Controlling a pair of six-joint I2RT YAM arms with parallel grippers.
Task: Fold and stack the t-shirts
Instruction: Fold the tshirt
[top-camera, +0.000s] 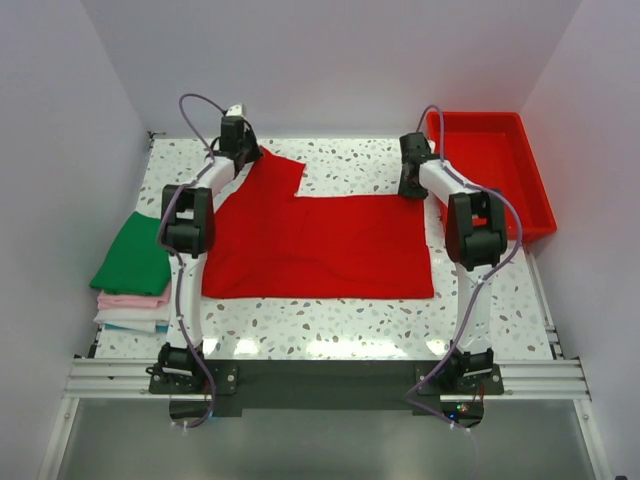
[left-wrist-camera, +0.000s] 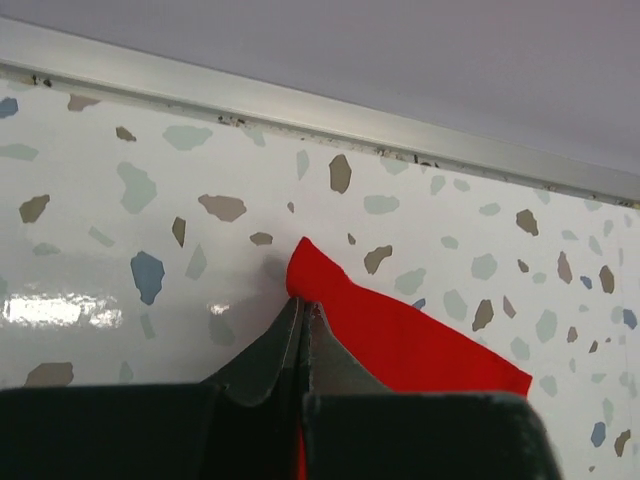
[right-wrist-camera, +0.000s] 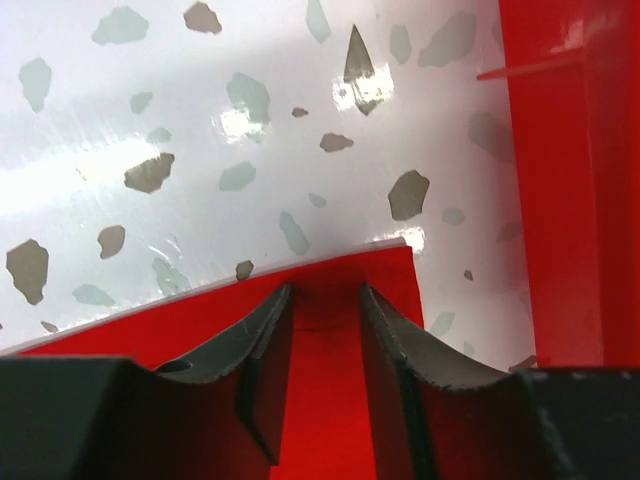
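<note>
A bright red t-shirt (top-camera: 320, 245) lies spread on the table's middle, one sleeve reaching to the back left. My left gripper (top-camera: 243, 152) is shut on that sleeve's tip; in the left wrist view the jaws (left-wrist-camera: 303, 305) pinch the red cloth (left-wrist-camera: 400, 335). My right gripper (top-camera: 410, 185) is open over the shirt's back right corner; in the right wrist view its fingers (right-wrist-camera: 325, 300) straddle the red cloth (right-wrist-camera: 330, 380) near the corner. Folded shirts are stacked at the left: green (top-camera: 135, 255) on top, then pale pink (top-camera: 133, 299), white and teal.
A rigid red plastic tray (top-camera: 495, 175) stands at the back right, close to my right arm; its wall shows in the right wrist view (right-wrist-camera: 570, 180). A metal rail (left-wrist-camera: 300, 105) runs along the table's back edge just beyond my left gripper.
</note>
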